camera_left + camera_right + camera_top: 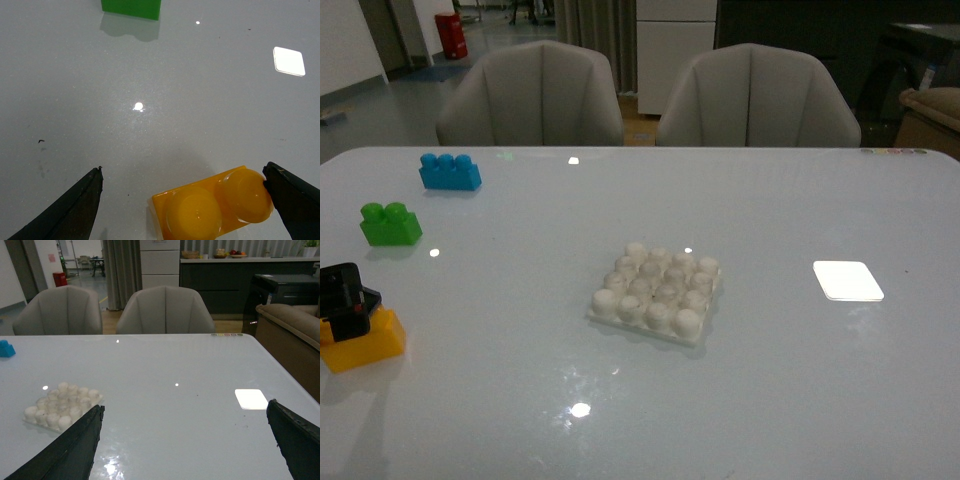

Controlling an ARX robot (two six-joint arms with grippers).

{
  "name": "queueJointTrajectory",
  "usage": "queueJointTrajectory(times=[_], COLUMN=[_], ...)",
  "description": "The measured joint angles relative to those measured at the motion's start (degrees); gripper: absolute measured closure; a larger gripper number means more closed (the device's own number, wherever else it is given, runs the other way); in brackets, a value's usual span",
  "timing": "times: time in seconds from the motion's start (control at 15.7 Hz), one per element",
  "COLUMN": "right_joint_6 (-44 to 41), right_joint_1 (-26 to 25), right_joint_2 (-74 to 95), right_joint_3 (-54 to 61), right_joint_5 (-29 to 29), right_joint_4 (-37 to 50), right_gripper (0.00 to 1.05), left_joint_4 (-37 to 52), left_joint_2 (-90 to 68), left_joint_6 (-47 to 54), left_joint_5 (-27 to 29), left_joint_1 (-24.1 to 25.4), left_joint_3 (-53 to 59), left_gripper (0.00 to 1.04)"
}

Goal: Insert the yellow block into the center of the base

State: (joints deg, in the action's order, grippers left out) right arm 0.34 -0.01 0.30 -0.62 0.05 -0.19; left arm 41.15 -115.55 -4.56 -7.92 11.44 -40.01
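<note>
The yellow block [362, 342] is found at the near left of the counter [780, 400], directly under the left pincer [348, 305], which is seen low over it with its jaws apart. In the left wrist view the block [212, 205] is shown lying in the gap of the pincer [182, 168]. Its long axis runs roughly across that gap, slightly skewed, so the short ends are presented to the jaws. It is not centred. One finger [292, 197] is touching, or all but touching, the stud at one end, while the other finger [70, 212] is well apart from the opposite end. Nothing is gripped yet.

The green brick [390, 223] is seen ahead of this pincer, with the blue brick [450, 172] farther ahead. The base [658, 292] lies well apart from the pincer, to the robot's right and a little ahead, and its studs are all bare.

The left arm is plainly the nearer one. The right pincer [185, 405] is held above the counter with its jaws apart, empty. The base [62, 406] is seen ahead of it to one side and a flat white square [251, 398] ahead to the other. A slight recentring along the block's long axis is judged advisable before closing.
</note>
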Motion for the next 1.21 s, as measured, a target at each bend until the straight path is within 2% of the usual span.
queueJointTrajectory(times=[0.25,0.7,0.76,0.95,1.21], right_joint_6=[0.0,0.0,0.0,0.0,0.0], right_joint_1=[0.0,0.0,0.0,0.0,0.0], right_joint_2=[0.0,0.0,0.0,0.0,0.0], right_joint_3=[0.0,0.0,0.0,0.0,0.0], right_joint_5=[0.0,0.0,0.0,0.0,0.0], right_joint_4=[0.0,0.0,0.0,0.0,0.0], right_gripper=[0.06,0.06,0.06,0.06,0.06], left_joint_4=[3.1,2.9,3.0,3.4,2.1], left_joint_2=[-2.5,-4.7,-4.7,-4.4,1.1], left_joint_6=[-1.0,1.3,1.6,1.6,1.5], left_joint_5=[-0.5,1.4,1.4,1.5,1.7], left_joint_1=[-0.4,-1.3,-1.3,-1.7,-4.7], left_joint_3=[-0.4,0.7,0.8,1.0,3.1], left_gripper=[0.07,0.07,0.09,0.36,0.39])
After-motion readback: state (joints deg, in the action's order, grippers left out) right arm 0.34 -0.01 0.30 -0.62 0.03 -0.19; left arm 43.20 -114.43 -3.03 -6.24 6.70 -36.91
